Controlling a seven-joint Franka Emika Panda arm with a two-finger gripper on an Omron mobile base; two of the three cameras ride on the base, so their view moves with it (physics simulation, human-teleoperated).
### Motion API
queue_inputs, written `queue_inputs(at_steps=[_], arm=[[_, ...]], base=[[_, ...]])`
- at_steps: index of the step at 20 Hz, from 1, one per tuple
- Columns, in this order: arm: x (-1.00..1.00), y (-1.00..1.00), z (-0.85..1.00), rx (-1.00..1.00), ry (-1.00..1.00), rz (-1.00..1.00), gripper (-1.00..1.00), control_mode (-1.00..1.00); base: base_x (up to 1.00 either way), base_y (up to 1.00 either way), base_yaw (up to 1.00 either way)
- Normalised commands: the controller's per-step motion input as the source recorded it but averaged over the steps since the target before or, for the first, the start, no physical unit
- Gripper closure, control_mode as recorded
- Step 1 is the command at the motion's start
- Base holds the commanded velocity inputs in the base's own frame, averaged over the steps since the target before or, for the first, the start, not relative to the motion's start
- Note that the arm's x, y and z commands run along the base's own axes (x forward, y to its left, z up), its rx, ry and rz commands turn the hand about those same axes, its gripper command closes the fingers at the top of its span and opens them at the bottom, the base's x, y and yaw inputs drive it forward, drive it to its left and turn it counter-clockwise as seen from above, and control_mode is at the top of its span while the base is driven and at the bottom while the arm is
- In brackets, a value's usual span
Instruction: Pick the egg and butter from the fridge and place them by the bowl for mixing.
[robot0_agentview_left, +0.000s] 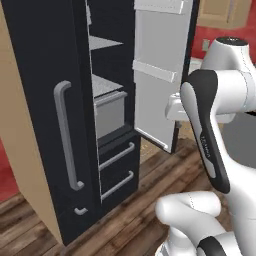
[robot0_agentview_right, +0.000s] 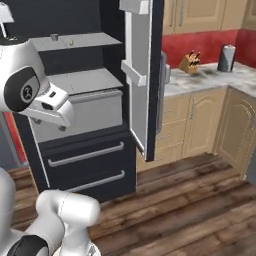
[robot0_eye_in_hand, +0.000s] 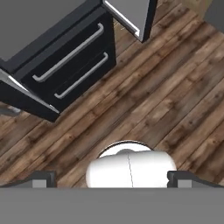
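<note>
Standing tall w/ its right door swung open, the black fridge (robot0_agentview_left: 45, 115) shows light grey shelves, a grey inner bin and two drawers w/ bar handles below; left door is shut, curved grey handle on it. Wood floor (robot0_eye_in_hand: 166, 87) runs under everything. Right base view: countertop (robot0_agentview_right: 210, 77) beyond the open door, w/ a knife block (robot0_agentview_right: 189, 62) and a grey canister (robot0_agentview_right: 226, 58) on it, tan cabinets below. Gripper (robot0_eye_in_hand: 111, 180) points down at the floor in front of the fridge drawers, fingertips spread wide apart, nothing between them. On the upper fridge shelf, a small grey cup-like thing (robot0_agentview_right: 54, 37) and a tiny pale speck just beside it, prob. the butter (robot0_agentview_right: 70, 42); too small to be sure.
</note>
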Motion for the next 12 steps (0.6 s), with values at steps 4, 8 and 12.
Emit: queue_inputs(at_steps=[4, 8, 12], arm=[[0.00, 0.00, 0.00, 0.00, 0.00, 0.00, -1.00, 1.00], [0.00, 0.00, 0.00, 0.00, 0.00, 0.00, -1.00, 1.00], [0.00, 0.00, 0.00, 0.00, 0.00, 0.00, -1.00, 1.00]], base=[[0.42, -0.37, 0.33], [0.37, -0.26, 0.32], [0.48, -0.22, 0.39]])
